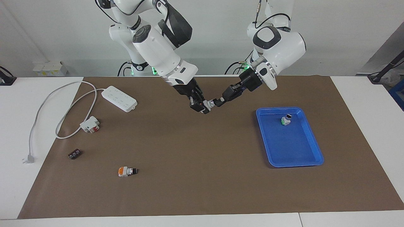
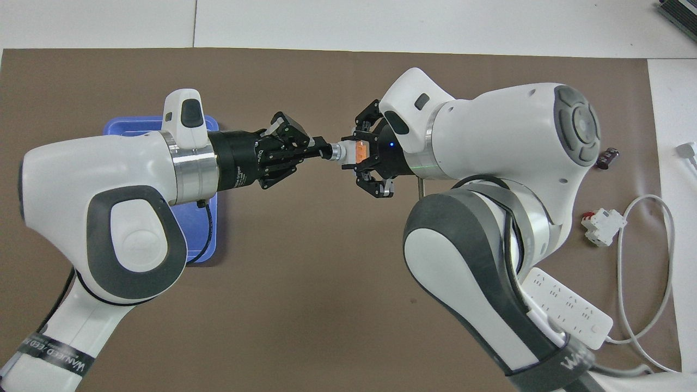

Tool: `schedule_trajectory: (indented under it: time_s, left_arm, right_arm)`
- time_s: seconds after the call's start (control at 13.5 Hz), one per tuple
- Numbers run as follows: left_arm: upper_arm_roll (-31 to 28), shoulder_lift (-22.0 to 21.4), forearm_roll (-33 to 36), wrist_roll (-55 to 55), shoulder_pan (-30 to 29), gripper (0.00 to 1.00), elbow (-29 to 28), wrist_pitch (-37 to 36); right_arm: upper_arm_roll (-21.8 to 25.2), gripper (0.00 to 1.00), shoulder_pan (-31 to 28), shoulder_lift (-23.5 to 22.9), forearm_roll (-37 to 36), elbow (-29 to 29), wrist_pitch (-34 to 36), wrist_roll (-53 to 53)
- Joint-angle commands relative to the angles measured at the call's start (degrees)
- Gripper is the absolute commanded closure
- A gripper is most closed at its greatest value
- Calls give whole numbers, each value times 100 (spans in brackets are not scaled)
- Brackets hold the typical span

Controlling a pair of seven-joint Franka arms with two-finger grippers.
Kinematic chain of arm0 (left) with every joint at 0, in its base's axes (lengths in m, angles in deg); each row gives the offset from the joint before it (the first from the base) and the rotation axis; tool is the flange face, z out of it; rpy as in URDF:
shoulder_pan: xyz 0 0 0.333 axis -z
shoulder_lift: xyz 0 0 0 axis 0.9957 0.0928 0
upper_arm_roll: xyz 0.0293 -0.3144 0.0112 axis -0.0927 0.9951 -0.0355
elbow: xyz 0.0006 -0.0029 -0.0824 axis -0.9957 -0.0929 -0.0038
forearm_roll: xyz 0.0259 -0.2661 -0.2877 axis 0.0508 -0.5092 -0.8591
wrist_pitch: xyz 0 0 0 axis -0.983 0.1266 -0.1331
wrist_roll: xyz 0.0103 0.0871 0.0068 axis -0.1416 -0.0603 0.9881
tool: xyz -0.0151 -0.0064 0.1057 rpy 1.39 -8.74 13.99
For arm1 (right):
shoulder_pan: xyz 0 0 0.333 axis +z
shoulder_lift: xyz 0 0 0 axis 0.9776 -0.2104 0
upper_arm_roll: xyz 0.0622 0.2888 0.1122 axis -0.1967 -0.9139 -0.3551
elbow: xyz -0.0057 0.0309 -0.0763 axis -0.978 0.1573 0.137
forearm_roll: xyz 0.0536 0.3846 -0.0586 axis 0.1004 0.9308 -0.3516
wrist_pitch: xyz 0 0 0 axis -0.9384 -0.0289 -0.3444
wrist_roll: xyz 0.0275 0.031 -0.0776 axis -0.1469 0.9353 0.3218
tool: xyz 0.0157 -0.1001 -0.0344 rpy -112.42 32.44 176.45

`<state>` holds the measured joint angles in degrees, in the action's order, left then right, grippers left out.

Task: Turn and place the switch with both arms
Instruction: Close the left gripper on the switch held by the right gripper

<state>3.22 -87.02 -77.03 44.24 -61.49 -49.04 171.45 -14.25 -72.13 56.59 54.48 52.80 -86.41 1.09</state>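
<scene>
A switch hangs in the air over the brown mat, between the two grippers. Its orange face points up in the overhead view. My right gripper is shut on the block end. My left gripper is shut on the black knob end. A second switch stands in the blue tray at the left arm's end of the table. A third switch, orange face up, lies on the mat toward the right arm's end, farther from the robots.
A white power strip with its looping cable lies near the right arm's base. Beside the cable sit a white-and-red block and a small black terminal strip. The tray's corner shows under the left arm.
</scene>
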Motion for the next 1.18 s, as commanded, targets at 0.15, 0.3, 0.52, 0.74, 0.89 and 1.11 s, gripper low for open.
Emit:
schedule_trajectory:
  time_s: [0.15,0.3,0.52,0.74,0.89,1.11]
  left_arm:
    - [-10,90,-56,-346,54,100,96,-129]
    - [8,90,-38,-1136,54,100,122,-76]
    - [16,63,-3,-2288,54,100,140,-41]
    - [16,11,58,-3308,54,100,148,-32]
    - [78,2,268,-4325,63,100,236,-32]
    - [78,-7,743,-5820,55,100,315,-32]
  right_arm:
    - [-26,100,-36,206,189,173,-57,-101]
    - [-26,100,-36,224,189,200,-57,-171]
    - [-26,100,-28,224,189,200,-75,-189]
    - [-26,100,-19,241,189,208,-75,-198]
    - [-26,100,-28,241,189,208,-66,-198]
    - [-26,100,-19,241,181,208,-75,-268]
